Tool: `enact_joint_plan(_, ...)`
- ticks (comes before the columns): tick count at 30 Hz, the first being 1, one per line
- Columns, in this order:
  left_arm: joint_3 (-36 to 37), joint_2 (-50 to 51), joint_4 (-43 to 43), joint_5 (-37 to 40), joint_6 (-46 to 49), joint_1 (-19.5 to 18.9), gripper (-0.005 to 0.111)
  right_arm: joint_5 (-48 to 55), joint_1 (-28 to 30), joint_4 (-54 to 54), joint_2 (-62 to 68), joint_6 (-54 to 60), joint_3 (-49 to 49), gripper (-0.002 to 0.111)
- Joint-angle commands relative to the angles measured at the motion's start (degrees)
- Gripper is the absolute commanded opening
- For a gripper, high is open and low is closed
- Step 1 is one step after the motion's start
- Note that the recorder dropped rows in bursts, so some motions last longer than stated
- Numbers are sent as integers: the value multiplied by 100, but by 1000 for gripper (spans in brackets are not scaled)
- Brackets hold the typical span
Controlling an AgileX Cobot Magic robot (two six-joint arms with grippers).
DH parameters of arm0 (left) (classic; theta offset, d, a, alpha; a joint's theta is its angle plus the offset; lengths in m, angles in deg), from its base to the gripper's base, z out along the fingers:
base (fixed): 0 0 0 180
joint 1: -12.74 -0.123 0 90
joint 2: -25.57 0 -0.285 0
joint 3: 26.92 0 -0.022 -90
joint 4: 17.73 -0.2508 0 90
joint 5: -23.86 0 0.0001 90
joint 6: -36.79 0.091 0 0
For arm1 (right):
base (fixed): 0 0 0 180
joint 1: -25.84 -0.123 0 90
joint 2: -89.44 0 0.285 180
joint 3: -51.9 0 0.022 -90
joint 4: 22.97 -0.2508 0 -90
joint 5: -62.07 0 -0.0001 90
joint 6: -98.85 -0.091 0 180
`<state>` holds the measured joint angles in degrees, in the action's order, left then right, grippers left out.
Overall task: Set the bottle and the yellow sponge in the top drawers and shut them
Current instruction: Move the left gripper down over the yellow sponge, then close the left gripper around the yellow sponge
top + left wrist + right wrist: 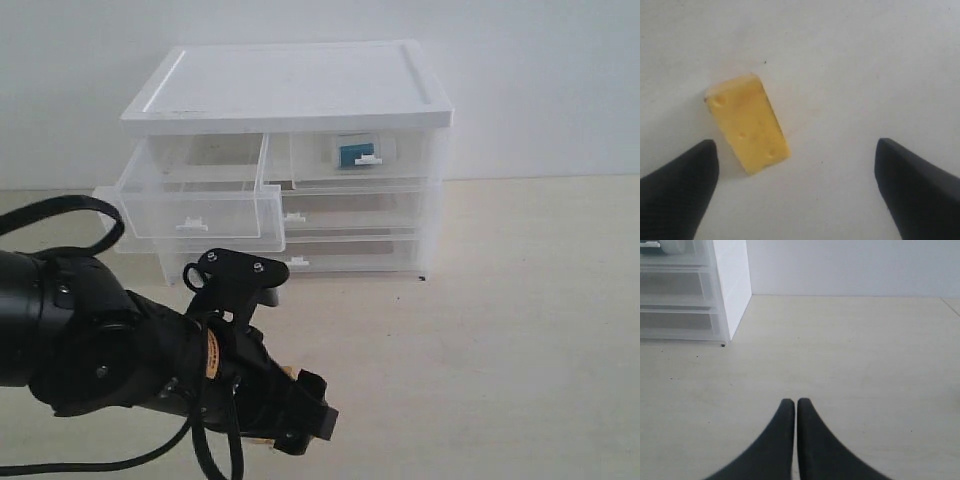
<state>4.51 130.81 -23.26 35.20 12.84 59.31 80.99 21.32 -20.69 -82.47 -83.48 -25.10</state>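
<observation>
The yellow sponge (747, 122) lies flat on the table, closer to one of the fingers of my open left gripper (796, 144), which hovers over it without touching. In the exterior view that gripper (300, 425) points down at the table's front left, and its black body hides the sponge. The left top drawer (200, 200) is pulled out and looks empty. The right top drawer (350, 160) is pushed in, with the bottle (355, 152) showing teal-blue through its front. My right gripper (795, 401) is shut on nothing, well above bare table.
The white-topped cabinet (290, 85) stands at the back against the wall, with two full-width drawers (350, 212) pushed in below the top ones. Its side (732, 285) shows in the right wrist view. My left arm's black cable (60, 210) loops at the left.
</observation>
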Motion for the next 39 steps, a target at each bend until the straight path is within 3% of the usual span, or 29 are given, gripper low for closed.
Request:
enact_joint_plan(1, -111, 319, 12, -152, -93, -1, 80, -47, -5, -11, -29, -11, -21, 0)
enact_joint_plan(11, -333, 563, -139, -219, -93, -126, 80, -47, -5, -11, -29, -11, -21, 0)
enact_joint_plan(19, -333, 418, -517, 434, -93, -206, 80, -47, -5, -11, -29, -11, -21, 0)
enact_joint_plan(22, -333, 402, -809, 322, -122, -206, 80, -47, -5, -11, -29, -11, -21, 0)
enact_joint_plan(26, -355, 619, -1490, -143, -845, -206, 80, -47, -5, -11, -29, -11, -21, 0)
enact_joint_plan(32, -559, 803, -2529, 159, -1910, -239, 80, -47, -5, -11, -29, -11, -21, 0)
enact_joint_plan(39, -577, 866, -2894, 106, -2486, -480, 80, -47, -5, -11, -29, -11, -21, 0)
